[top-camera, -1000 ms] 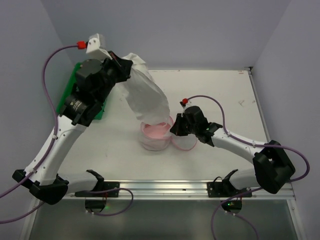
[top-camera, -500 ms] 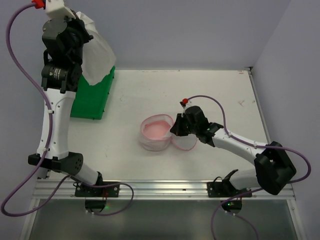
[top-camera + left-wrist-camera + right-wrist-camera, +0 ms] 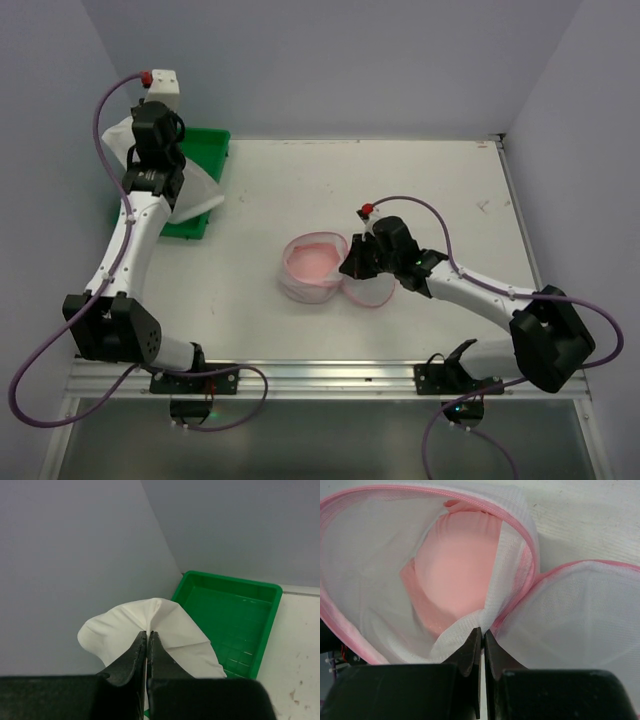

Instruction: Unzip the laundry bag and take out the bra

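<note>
Nothing about the laundry bag (image 3: 313, 265) has shifted in the last half second. What moved is the left arm, which has dropped from high against the wall and brought its white cloth (image 3: 175, 635) down over the green tray (image 3: 227, 575).

The bag sits mid-table, a squat mesh drum with its mouth facing up and its round lid (image 3: 370, 290) flopped open to the right. The right gripper (image 3: 482, 632) is right at it, jaws pinched tight on the mesh where lid and body join at the pink zip trim. Inside, straight ahead of those jaws, lies a smooth, rounded pink piece (image 3: 455, 555), moulded like a cup. Whether that or the cloth is the bra, I can't tell.

The left gripper (image 3: 147, 635) is well apart, at the far left corner, clamped on a gathered fold of the soft, creased cloth. Any reach into the bag would have to come from above, and the right arm is far nearer.
</note>
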Controlling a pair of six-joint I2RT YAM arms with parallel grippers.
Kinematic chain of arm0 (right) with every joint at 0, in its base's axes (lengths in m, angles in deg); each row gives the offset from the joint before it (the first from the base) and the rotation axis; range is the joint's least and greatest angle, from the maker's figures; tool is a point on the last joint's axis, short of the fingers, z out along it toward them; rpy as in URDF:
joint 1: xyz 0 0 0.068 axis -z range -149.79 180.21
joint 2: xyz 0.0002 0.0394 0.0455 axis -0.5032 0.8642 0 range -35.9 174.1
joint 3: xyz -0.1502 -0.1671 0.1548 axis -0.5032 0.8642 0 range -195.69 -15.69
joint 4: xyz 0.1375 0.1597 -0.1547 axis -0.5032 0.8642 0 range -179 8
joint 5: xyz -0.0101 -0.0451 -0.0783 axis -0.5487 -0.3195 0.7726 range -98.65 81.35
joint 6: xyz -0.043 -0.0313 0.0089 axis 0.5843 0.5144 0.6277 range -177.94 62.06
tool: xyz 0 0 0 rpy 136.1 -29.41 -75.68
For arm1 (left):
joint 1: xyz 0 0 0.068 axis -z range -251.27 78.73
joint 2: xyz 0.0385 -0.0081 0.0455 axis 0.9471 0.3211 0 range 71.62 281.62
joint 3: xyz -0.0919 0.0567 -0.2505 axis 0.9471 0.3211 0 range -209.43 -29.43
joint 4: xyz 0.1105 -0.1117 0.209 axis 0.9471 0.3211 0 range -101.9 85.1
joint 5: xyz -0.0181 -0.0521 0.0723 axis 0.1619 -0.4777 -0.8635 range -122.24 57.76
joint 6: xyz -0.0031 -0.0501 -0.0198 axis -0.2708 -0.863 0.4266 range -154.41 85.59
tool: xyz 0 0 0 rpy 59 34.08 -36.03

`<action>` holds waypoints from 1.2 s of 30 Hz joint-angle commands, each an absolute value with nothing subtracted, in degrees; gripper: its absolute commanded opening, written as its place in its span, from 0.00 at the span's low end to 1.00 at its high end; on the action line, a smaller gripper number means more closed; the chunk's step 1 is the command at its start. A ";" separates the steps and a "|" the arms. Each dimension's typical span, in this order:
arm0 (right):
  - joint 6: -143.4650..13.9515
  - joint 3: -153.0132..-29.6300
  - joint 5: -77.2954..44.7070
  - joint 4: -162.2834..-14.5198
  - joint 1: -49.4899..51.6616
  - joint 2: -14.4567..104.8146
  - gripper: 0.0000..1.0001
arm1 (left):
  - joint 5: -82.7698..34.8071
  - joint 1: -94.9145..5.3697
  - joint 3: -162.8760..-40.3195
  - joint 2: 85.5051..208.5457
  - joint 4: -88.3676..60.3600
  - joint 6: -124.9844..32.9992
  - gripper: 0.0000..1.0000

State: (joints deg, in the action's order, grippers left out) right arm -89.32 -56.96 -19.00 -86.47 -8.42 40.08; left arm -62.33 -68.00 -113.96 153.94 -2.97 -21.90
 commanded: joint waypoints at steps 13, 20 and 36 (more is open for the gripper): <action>-87.47 -57.96 -23.86 -88.29 -8.63 40.56 0.00 | -59.67 -73.21 -114.59 154.94 -21.13 -7.96 0.00; -87.83 -57.70 -24.21 -88.65 -8.63 39.68 0.00 | -56.86 -73.21 -108.63 153.45 -23.50 -4.54 0.00; -87.21 -56.29 -26.14 -90.49 -8.63 40.48 0.00 | -49.56 -73.29 -94.81 157.65 -28.51 -4.71 0.00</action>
